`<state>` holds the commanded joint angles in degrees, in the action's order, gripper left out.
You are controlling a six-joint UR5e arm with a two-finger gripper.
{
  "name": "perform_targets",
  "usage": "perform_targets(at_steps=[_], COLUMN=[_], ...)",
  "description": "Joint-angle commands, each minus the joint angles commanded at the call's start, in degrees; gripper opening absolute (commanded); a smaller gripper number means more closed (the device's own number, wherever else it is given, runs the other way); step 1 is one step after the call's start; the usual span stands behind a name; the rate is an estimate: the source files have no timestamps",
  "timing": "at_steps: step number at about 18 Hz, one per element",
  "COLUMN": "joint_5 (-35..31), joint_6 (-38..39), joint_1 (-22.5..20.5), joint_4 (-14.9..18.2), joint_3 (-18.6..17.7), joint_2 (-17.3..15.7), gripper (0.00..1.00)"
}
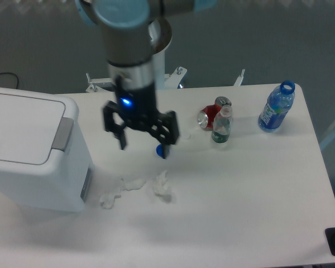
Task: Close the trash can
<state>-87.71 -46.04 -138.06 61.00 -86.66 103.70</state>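
The trash can point(33, 156) is a large white boxy bin at the left of the table. Its flat lid point(22, 128) lies down flush on top, and a grey latch strip point(62, 134) runs along the lid's right edge. My gripper point(144, 146) hangs over the table's middle, well to the right of the bin and apart from it. Its two dark fingers point(121, 140) are spread wide with nothing between them, so it is open. One fingertip partly covers a blue bottle cap point(161, 150).
Crumpled white tissues point(135, 187) lie on the table in front of the gripper. A red can point(210, 115) lies on its side, and a small clear bottle point(221, 125) and a blue bottle point(277, 107) stand, at the right. The robot's base post point(145, 61) rises behind the table.
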Motion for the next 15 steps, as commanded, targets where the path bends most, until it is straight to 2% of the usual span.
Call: perform_targets(at_steps=[2,5,7,8,12,15], joint_5=[0.0,-0.5,-1.8,-2.2,-6.1,-5.7], joint_6=[-2.9,-12.6,-19.0,-21.4,-23.8,-25.2], joint_1=[-1.3,-2.5,-3.6,-3.7,-3.8,-5.0], joint_4=[0.0,0.6,1.7,1.7,1.7,2.1], joint_3=[0.4,0.9,0.8,1.0,4.7,5.2], joint_2=[2.0,4.7,5.4,6.8,12.1,12.7], gripper=[1.00,1.00,1.00,1.00,1.00,1.00])
